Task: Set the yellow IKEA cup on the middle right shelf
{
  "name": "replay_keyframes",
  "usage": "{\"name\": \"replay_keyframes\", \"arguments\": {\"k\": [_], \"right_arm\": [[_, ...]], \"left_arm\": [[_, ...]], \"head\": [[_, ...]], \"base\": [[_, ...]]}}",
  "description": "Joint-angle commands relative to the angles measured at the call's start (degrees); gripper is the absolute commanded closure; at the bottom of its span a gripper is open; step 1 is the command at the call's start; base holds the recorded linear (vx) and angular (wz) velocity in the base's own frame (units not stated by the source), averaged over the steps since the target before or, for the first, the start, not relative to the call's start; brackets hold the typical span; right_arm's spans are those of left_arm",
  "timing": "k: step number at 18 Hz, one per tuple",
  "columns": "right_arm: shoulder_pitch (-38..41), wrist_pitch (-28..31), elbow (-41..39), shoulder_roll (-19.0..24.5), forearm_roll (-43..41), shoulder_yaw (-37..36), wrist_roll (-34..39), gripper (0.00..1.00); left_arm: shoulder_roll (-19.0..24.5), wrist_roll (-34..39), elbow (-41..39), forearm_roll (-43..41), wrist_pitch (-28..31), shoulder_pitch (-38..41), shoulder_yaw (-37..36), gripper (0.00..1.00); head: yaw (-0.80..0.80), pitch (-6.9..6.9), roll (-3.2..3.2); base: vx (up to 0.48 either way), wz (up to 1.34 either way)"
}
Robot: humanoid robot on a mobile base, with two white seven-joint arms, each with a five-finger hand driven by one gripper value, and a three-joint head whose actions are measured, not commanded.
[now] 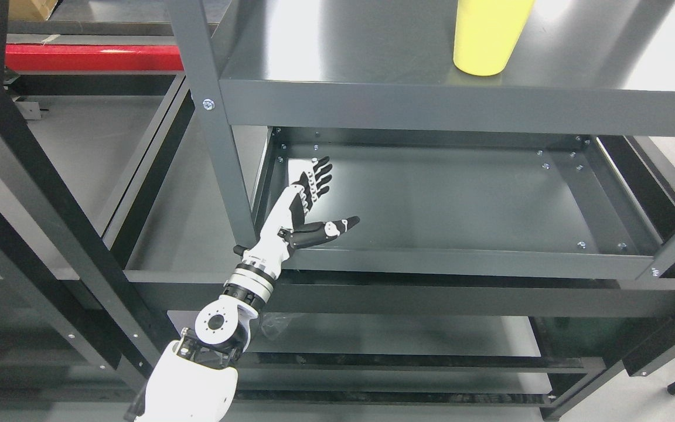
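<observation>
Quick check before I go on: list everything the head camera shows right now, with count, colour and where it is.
yellow cup: one, yellow, standing on the upper grey shelf at the top right; its top is cut off by the picture's edge.
upper grey shelf: one, dark grey, across the top of the picture.
lower grey shelf: one, dark grey tray with a raised rim, below the upper one; nothing on it.
grey upright post: one, grey, bolted at the upper shelf's left corner.
black frame: one, black, rack at the left and along the bottom.
red bar: one, red, top left behind the black frame.
left hand: one, white and black, fingers spread, holding nothing, over the lower shelf's left front corner.
right hand: not in view.
</observation>
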Motion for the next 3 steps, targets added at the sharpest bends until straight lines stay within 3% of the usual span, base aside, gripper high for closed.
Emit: {"name": "replay_keyframes", "arguments": {"k": [1,3], "right_arm": [[0.79,0.04,0.0,-1.0,-1.41,0.97,0.0,0.01],[0.79,0.04,0.0,-1.0,-1.41,0.97,0.0,0.01]], "left_arm": [[1.0,-0.05,-0.73,-0.26,-0.04,0.14,3.1,0.02],[1.0,-0.05,-1.0,-0.26,-0.04,0.14,3.01,0.02]], "head": [[0.0,0.0,0.0],[0.0,0.0,0.0]], "base": [[0.0,0.0],[0.0,0.0]]}}
